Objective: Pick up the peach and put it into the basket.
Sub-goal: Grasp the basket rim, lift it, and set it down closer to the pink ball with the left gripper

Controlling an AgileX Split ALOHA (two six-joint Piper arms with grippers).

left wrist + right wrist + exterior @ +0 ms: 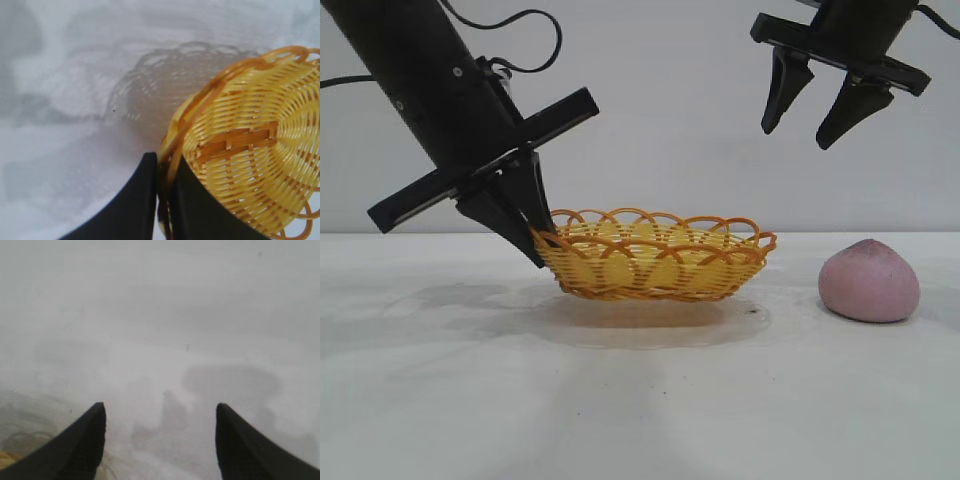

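The orange-yellow wicker basket (655,255) is just above the middle of the white table. My left gripper (538,245) is opening on the basket's left rim; in the left wrist view the rim (172,150) sits between the two black fingers (137,200). The dusty-pink peach (869,282) lies on the table to the right of the basket, apart from it. My right gripper (798,128) is open and empty, high above the table between the basket and the peach. The peach does not show in the right wrist view.
The white table (620,400) runs wide in front of the basket and the peach. A plain white wall stands behind. The basket's shadow (160,85) lies on the table beside it.
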